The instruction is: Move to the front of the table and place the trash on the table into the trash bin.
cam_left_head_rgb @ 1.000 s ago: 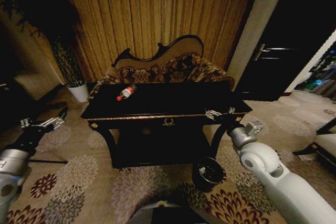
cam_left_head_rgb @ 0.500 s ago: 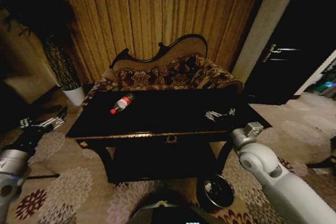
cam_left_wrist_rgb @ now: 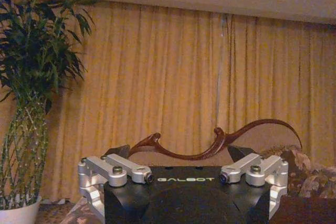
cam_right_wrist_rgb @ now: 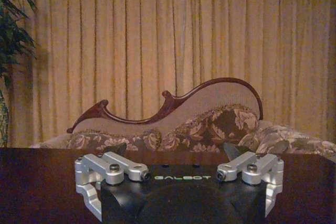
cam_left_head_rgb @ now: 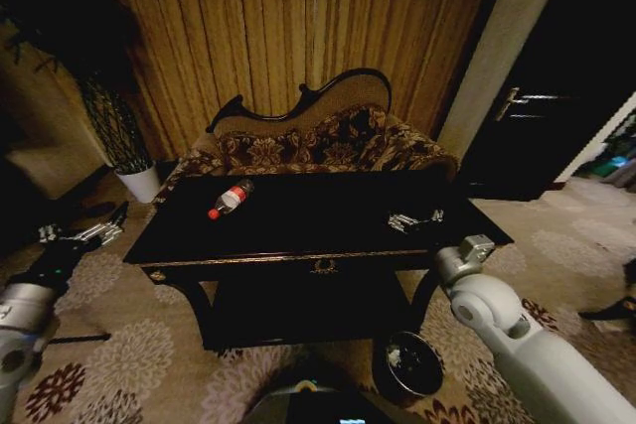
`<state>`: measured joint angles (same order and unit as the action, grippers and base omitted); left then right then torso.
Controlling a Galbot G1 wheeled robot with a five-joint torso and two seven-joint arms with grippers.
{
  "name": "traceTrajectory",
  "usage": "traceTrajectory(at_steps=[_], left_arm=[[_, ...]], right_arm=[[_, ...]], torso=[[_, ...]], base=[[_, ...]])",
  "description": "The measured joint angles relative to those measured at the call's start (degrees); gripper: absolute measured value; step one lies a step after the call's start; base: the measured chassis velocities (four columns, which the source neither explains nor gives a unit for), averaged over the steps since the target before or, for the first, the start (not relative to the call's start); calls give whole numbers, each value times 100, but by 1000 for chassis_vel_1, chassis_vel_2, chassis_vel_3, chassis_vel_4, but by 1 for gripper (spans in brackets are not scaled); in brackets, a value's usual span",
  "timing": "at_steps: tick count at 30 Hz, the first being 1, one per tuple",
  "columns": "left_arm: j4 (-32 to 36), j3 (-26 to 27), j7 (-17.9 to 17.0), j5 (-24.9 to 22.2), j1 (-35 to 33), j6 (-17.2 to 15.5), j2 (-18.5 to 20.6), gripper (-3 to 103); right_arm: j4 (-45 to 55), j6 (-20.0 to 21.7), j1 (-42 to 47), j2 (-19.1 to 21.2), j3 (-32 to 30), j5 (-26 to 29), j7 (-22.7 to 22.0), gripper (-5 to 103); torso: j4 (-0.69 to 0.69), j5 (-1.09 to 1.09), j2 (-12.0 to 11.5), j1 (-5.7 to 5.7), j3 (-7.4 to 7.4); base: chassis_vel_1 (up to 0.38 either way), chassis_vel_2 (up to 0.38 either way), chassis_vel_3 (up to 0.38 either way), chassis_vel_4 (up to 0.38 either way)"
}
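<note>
The black glossy table [cam_left_head_rgb: 318, 213] with gold front trim stands right in front of me. On its left rear part lies the trash, a clear plastic bottle [cam_left_head_rgb: 230, 198] with a red label and cap, on its side. The dark round trash bin [cam_left_head_rgb: 408, 364] stands on the carpet by the table's right front leg, with something pale inside. My right gripper [cam_left_head_rgb: 417, 219] hovers open over the table's right front part, far from the bottle. My left gripper [cam_left_head_rgb: 84, 235] is held open left of the table, above the floor. Both wrist views show empty fingers [cam_left_wrist_rgb: 118, 150] [cam_right_wrist_rgb: 119, 148].
A carved floral sofa [cam_left_head_rgb: 318, 141] stands behind the table against tan curtains [cam_left_head_rgb: 298, 27]. A white plant pot [cam_left_head_rgb: 139, 182] sits at the back left. A dark door [cam_left_head_rgb: 556, 96] is at the right. Patterned carpet [cam_left_head_rgb: 129, 354] lies open to the left.
The whole picture has shifted: the camera has come closer to the table, which now looks larger, and the bin sits lower. Both arms keep the same pose.
</note>
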<state>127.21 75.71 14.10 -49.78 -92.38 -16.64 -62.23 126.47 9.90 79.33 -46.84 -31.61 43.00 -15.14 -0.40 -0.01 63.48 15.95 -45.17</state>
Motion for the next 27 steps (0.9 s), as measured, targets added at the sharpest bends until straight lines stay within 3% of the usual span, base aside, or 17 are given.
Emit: traceTrajectory(at_steps=[7, 9, 18, 22, 24, 27], left_arm=[[-241, -368, -476, -44, 577, -216, 444, 100], [-431, -641, -717, -146, 910, -322, 754, 100], [-962, -1236, -936, -214, 1406, -370, 1333, 100], [-1303, -1671, -977, -224, 1815, -378, 1606, 100], [-1537, -2148, -1120, -229, 2252, -449, 1732, 100], [-1597, -2329, -1178, -248, 2427, -507, 1747, 100]], right_arm=[[-3, -20, 96, -45, -21, -95, -1, 100], [7, -30, 156, -60, -54, -113, -12, 100], [-16, -70, 222, -91, -86, -169, -29, 100], [-29, -75, 227, -95, -73, -183, -32, 100], [-44, -77, 267, -100, -100, -184, -46, 100], [-48, -83, 293, -103, -126, -186, -50, 100]], torso=[[0, -2, 0, 0, 1], [-3, 2, 0, 0, 1], [1, -2, -1, 0, 0], [-1, 0, 0, 0, 1], [-2, 0, 0, 0, 0], [-1, -1, -1, 0, 0]], base=[[0, 0, 0, 0], [0, 0, 0, 0], [0, 0, 0, 0], [0, 0, 0, 0], [0, 0, 0, 0], [0, 0, 0, 0]])
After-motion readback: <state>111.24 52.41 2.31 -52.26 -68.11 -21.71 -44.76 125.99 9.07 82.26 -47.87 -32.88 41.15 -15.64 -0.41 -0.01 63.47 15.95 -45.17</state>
